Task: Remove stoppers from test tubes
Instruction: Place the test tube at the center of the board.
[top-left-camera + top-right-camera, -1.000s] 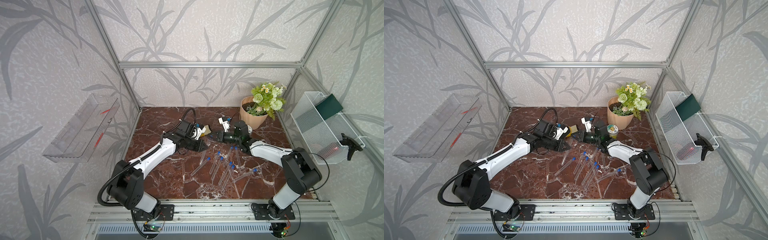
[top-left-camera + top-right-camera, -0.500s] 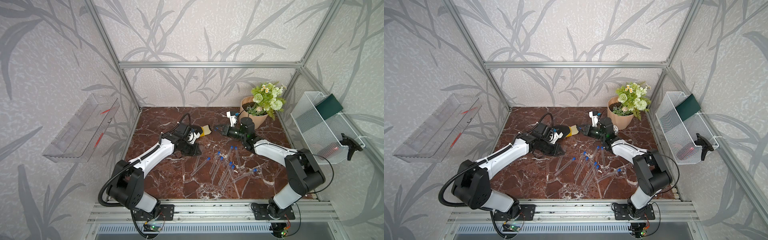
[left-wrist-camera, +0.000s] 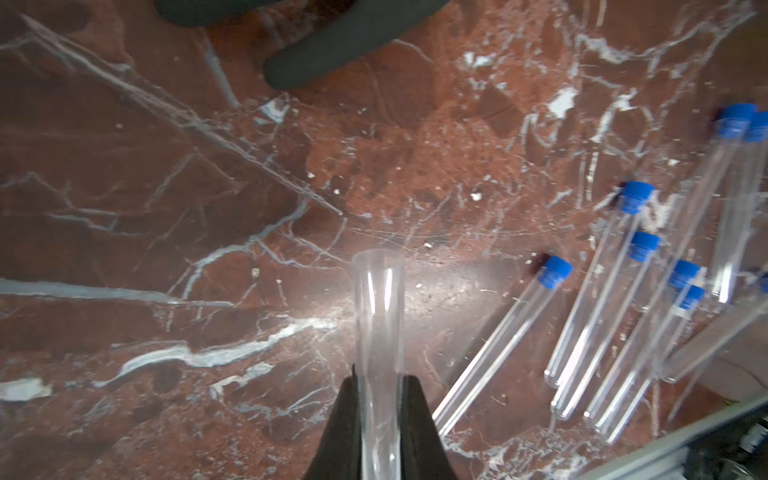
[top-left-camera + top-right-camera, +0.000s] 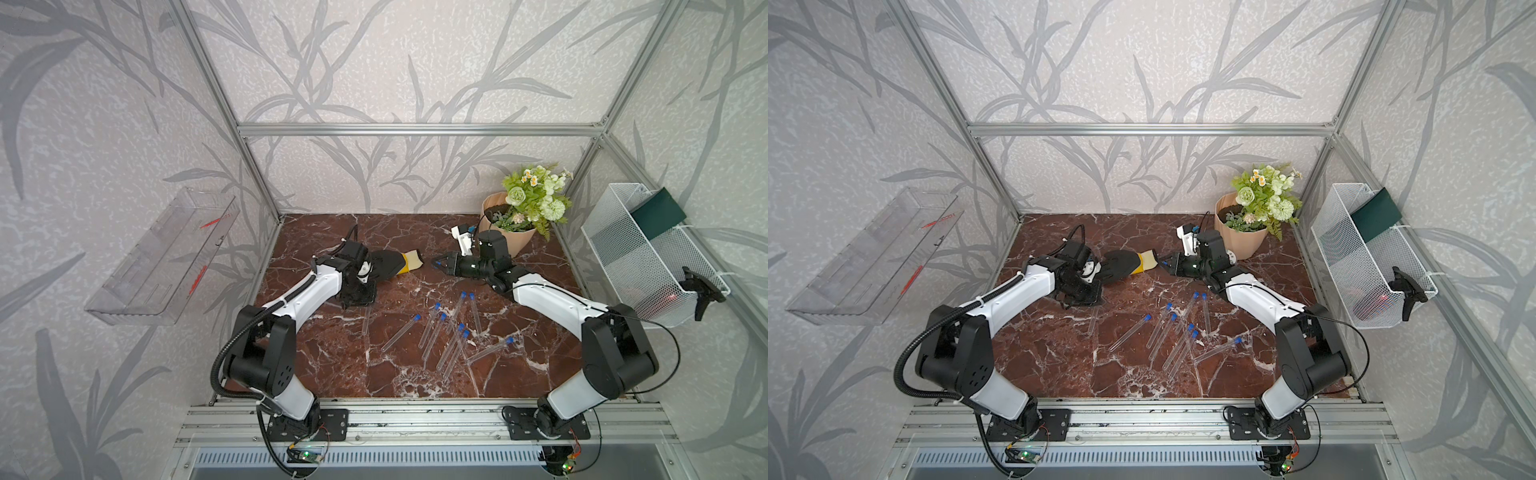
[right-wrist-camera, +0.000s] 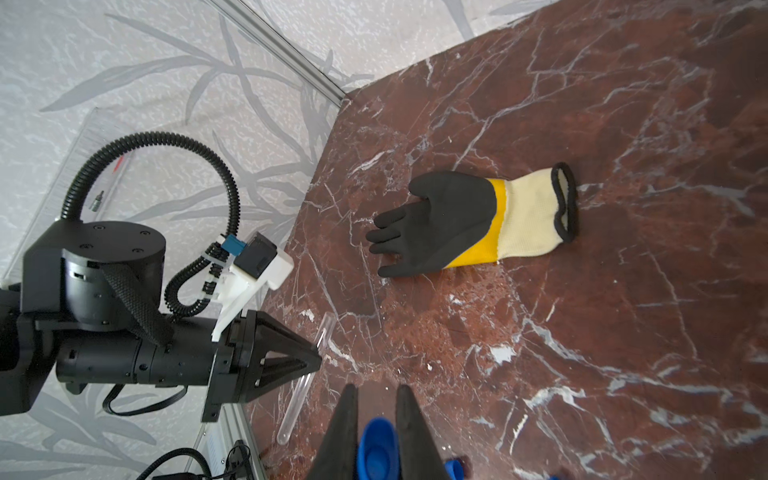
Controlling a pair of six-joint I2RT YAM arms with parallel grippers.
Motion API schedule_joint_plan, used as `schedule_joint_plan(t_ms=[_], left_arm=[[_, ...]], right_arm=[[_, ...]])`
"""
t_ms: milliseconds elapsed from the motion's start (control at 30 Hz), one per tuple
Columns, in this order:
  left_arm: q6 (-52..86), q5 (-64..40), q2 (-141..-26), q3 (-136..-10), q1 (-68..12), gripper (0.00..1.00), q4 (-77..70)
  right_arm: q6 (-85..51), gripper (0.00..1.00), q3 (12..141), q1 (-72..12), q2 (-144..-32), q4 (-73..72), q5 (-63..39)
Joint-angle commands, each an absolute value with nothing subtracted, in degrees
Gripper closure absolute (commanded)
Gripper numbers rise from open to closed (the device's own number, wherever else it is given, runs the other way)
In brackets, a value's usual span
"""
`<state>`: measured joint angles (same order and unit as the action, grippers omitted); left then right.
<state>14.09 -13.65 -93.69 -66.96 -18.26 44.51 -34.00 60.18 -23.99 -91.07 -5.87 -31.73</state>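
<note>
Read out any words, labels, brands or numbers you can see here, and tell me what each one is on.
No readable text anywhere.
Clear wall tray: red marks, too blurred to read.
Green card in the wire basket: no print shows.
Glove: no label shows.
Tube in the left end effector, blue cap in the right end effector: unmarked.

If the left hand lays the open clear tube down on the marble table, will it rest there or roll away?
Probably it would roll: the tube is round, smooth and has no stopper. It looks thin-walled and light, so likely fragile; the left hand should lower it gently. The marble table seems flat and glossy.
</note>
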Motion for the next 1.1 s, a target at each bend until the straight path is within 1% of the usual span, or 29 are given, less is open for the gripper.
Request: schedule_joint_plan(t_ms=[0,167,467,600,733,900,1000,1067], left_arm=[[12.81,-6.30,-96.58,-69.90,-17.93,0.92,48.47],[13.86,-2.52,-101.13,-71.37,-17.81,0.93,48.48],[13.80,-1.89,-105.23,-71.72,-17.84,0.91,46.93],[13.93,-1.85,-106.13,-71.25,-17.84,0.88,46.62],[14.71,-2.48,-106.42,-70.54,-17.84,0.81,45.51],[15.16,-3.40,-106.85,-70.00,-17.80,0.77,45.18],[15.21,-3.51,-106.90,-69.68,-17.84,0.71,45.18],[15.21,-3.67,-106.77,-69.61,-17.84,0.70,45.17]], right_arm=[[-30.24,1.00,61.80,-24.08,-88.96,0.16,-29.77],[-29.60,1.00,62.09,-24.06,-88.61,2.18,-29.01],[-27.96,1.00,62.75,-24.06,-88.41,6.76,-27.60],[-27.91,1.00,62.37,-24.08,-88.42,6.78,-27.25],[-27.97,1.00,62.58,-24.00,-88.68,7.47,-26.81],[-28.39,1.00,62.84,-23.93,-88.65,7.44,-26.99],[-27.80,1.00,63.32,-23.88,-88.35,8.66,-26.56],[-27.19,1.00,63.57,-23.84,-88.00,9.71,-26.22]])
